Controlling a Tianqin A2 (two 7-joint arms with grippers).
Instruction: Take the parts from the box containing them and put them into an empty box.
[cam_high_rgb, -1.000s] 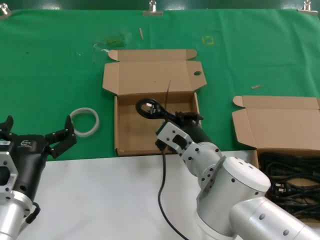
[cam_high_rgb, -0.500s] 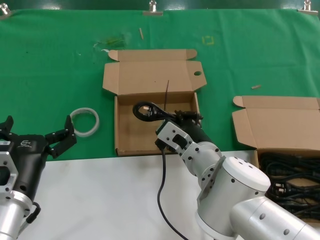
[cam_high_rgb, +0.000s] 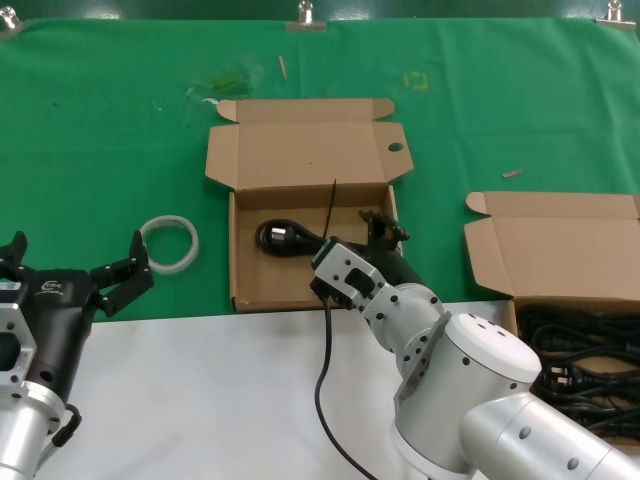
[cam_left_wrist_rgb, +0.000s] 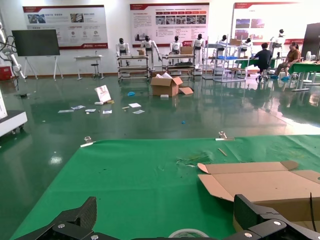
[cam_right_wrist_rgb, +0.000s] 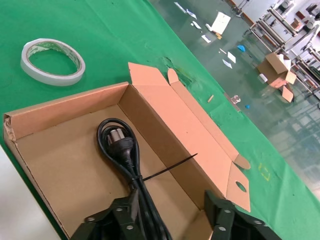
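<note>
1 cord (cam_high_rgb: 280, 238), a glossy black coil cinched by a stiff zip tie, lies on the floor of the holed box (cam_high_rgb: 250, 275) at frame centre, with the right gripper (cam_high_rgb: 380, 228) spread above its tail end: release looks done, retreat next. More cords (cam_high_rgb: 575, 365) fill the plain box (cam_high_rgb: 560, 250), lower right. Left gripper (cam_high_rgb: 75, 265) waits spread, lower left, beside the white ring (cam_high_rgb: 168, 243).

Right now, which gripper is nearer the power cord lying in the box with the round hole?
Right. The right gripper is over that box, at the power cord; the left gripper waits outside it, beyond the white ring.
</note>
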